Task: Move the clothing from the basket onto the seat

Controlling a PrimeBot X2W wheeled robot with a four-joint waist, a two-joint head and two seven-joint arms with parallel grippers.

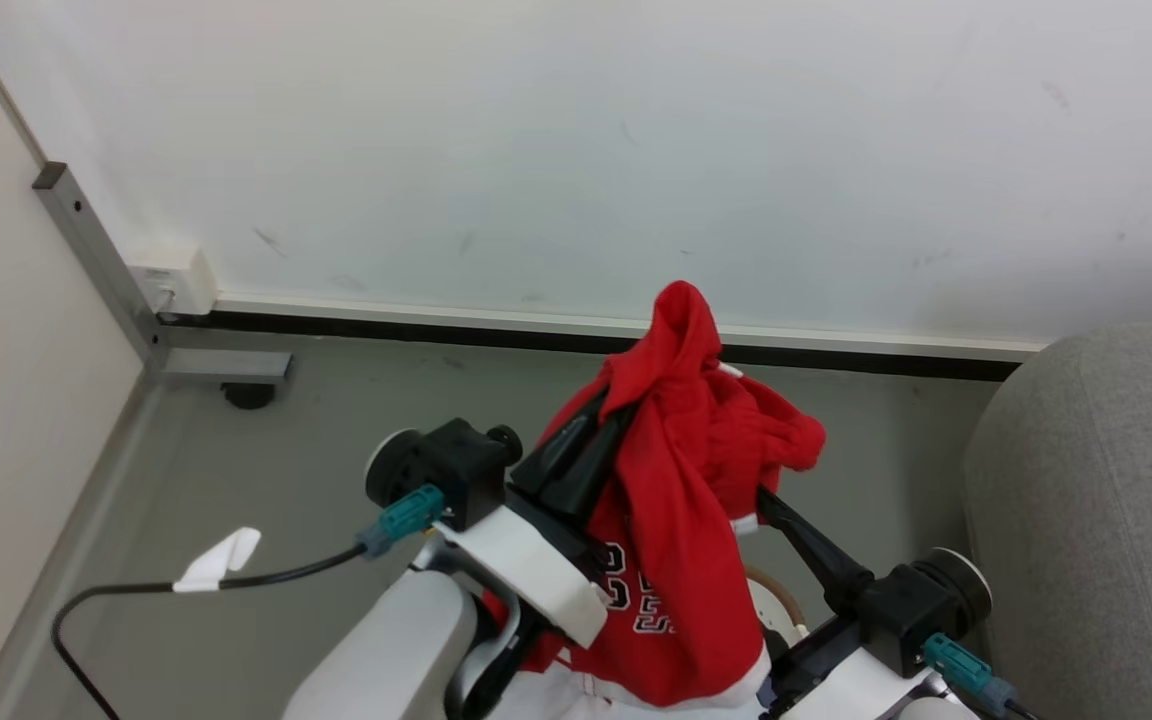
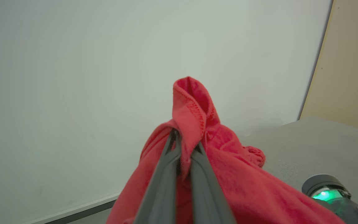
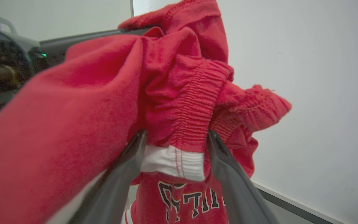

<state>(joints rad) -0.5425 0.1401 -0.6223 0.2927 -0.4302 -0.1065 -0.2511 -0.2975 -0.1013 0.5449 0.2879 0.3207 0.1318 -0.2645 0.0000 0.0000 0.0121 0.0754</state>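
Clothing [image 1: 681,520] long axis vertical, peak up

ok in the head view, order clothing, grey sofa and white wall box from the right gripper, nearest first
1. clothing, between the open fingers of the right gripper.
2. grey sofa, just to its right.
3. white wall box, far left in the corner.

white forearms [image 1: 386,650], black wrist blocks [image 1: 456,465], teal cable plugs [image 1: 411,512], dark grey claw fingers [image 2: 163,186].
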